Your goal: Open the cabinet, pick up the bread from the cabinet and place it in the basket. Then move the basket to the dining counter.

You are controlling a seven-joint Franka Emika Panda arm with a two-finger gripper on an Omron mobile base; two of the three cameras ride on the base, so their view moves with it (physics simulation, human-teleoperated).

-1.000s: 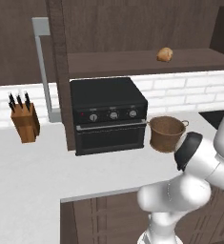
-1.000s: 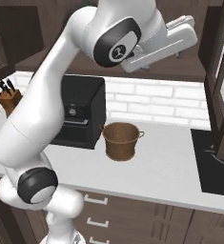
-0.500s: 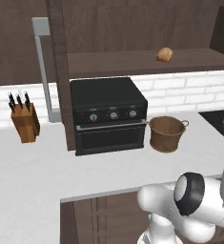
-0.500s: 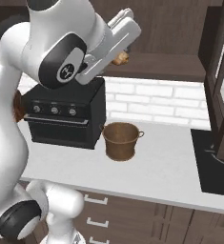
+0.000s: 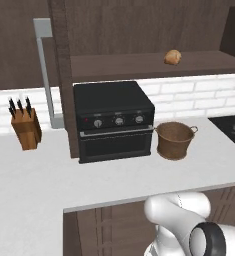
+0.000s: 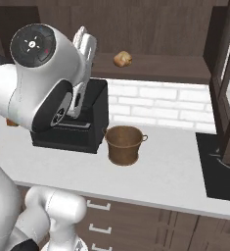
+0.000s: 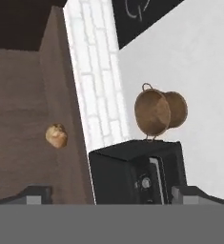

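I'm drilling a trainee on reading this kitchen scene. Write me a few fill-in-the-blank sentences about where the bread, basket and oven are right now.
The bread lies on the cabinet ______.
The basket stands on the white worktop, holding ______.
In the left base view, the basket is to the ______ of the black countertop oven.
The knife block stands on the oven's ______ side there.

Missing words: shelf; nothing; right; left
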